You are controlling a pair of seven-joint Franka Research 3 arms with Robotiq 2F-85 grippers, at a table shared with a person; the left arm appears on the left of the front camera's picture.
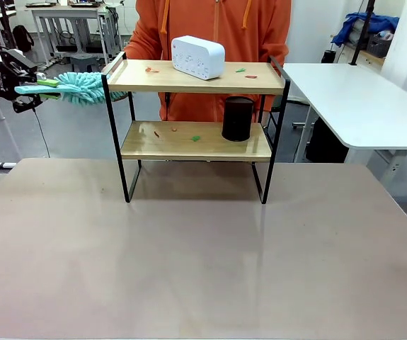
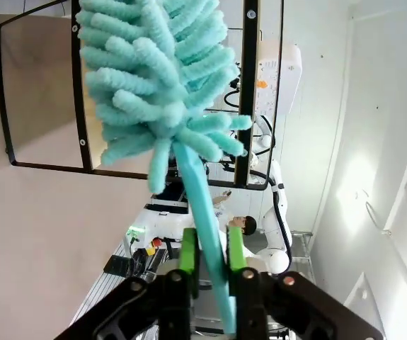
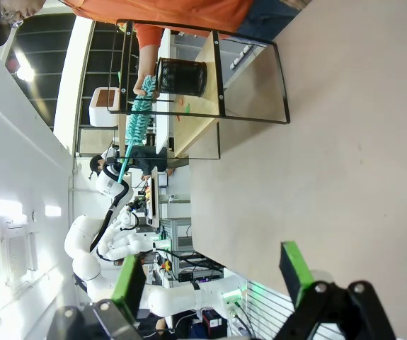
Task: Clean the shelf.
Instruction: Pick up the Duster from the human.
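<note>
Shelf (image 1: 196, 78): one, standing on the table (image 1: 189, 269) at its far middle, square to me. Its long axis runs left to right across the front view and its open long side faces me. It has two wooden boards, one above the other, and two raised end rails, one per end.

On the shelf's top board:
- One white box (image 1: 198, 57), near the middle.
- Three small scraps: one red (image 1: 148, 69) left of the box, one green (image 1: 240, 70) and one red (image 1: 251, 76) right of it.

On the shelf's lower board:
- One black cylinder (image 1: 238, 118), toward the right end.
- At least three small scraps left of the cylinder, red (image 1: 156, 133) and green (image 1: 195, 138) among them. I cannot give an exact count.

One person in an orange hoodie (image 1: 210, 21) stands right behind the shelf.

My left gripper (image 1: 44, 86) is off the shelf's left end, about level with the top board. Its jaws are clamped on the handle of one teal duster (image 1: 83, 88), with a green pad on each side of the handle in the left wrist view. The duster's long axis is horizontal, in line with the shelf's long axis. Its fluffy head points at the shelf's left end frame. I cannot tell whether the head touches the frame.

My right gripper (image 3: 214, 276) is on my side of the shelf, well apart from it. Its jaws are spread wide with nothing between them.
</note>
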